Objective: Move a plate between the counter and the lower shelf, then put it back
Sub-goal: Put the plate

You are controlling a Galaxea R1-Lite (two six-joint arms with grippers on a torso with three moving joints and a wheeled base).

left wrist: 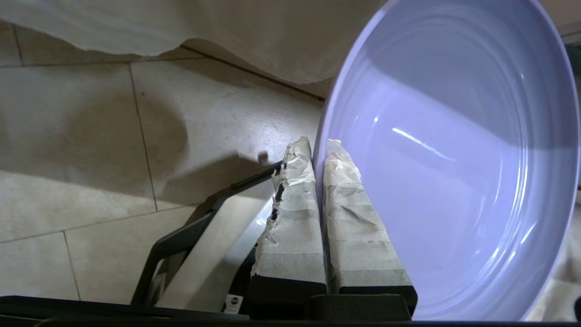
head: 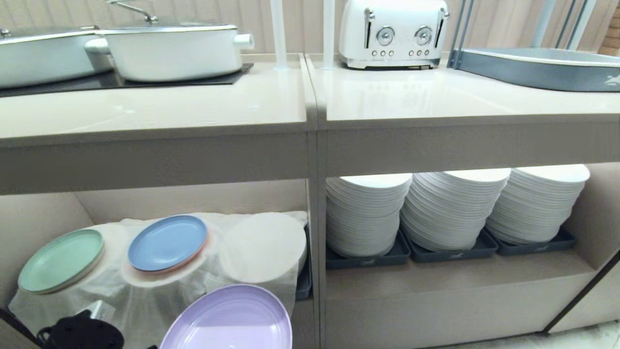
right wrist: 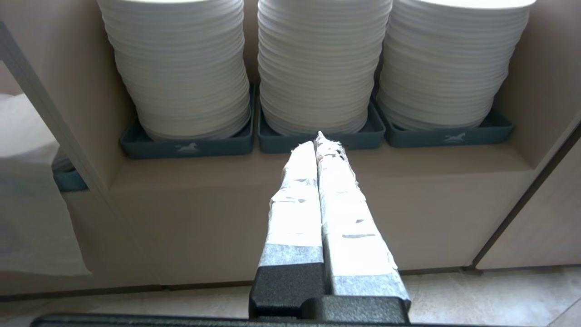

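Note:
The lavender plate (head: 232, 317) hangs tilted in front of the lower shelf (head: 193, 196), below the edge of its wrinkled white cloth (head: 121, 295). My left gripper (left wrist: 317, 145) is shut on the rim of the plate (left wrist: 454, 159), one taped finger on each side, above the tiled floor. The black body of the left arm (head: 80, 334) shows at the bottom left of the head view. The beige counter (head: 145, 111) runs above the shelf. My right gripper (right wrist: 320, 141) is shut on nothing and points at the neighbouring compartment.
A light blue plate (head: 167, 242) and a mint green plate (head: 60, 259) lie on the cloth. Tall stacks of white plates (head: 455, 208) fill the right compartment. White pans (head: 169, 48) sit on the cooktop; a toaster (head: 392, 34) and a grey tray (head: 537, 68) stand to the right.

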